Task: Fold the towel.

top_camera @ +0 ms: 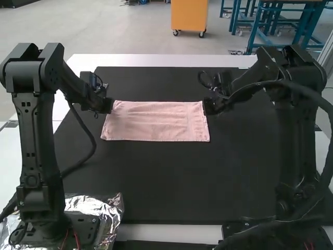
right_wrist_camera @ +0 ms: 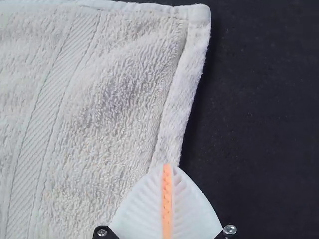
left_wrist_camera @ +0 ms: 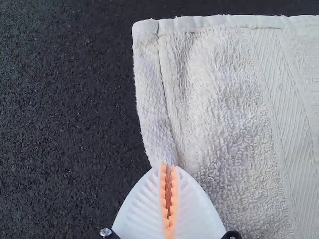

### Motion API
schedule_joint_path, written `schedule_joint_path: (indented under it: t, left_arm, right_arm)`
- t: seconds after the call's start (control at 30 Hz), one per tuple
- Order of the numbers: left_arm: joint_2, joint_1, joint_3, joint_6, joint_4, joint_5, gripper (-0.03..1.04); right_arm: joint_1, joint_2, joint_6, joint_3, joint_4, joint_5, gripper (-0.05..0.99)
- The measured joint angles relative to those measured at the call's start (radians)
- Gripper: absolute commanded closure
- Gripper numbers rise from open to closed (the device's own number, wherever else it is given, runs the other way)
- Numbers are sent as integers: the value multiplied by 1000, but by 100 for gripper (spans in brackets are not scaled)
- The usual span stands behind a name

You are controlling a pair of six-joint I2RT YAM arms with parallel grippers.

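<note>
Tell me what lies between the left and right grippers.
The towel: the high view shows it spanning from the left gripper to the right gripper.

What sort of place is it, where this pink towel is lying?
Probably a robotics lab or test station: a left arm and a right arm with cables stand at a table with a black mat, and crumpled foil lies beside the left arm.
</note>
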Motion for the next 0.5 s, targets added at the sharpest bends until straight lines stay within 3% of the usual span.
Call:
schedule_joint_path:
  t: [0.37, 0.4, 0.5]
  left_arm:
    - [-145, 3, -64, 0, -28, 70, 98]
    - [-153, 4, -77, 0, -22, 72, 98]
    - [-166, 7, -105, 0, -5, 77, 98]
  right_arm:
    - [-53, -190, 0, -91, -8, -55, 95]
    - [-56, -192, 0, -100, -8, -58, 92]
    - [-55, -193, 4, -119, 1, -67, 50]
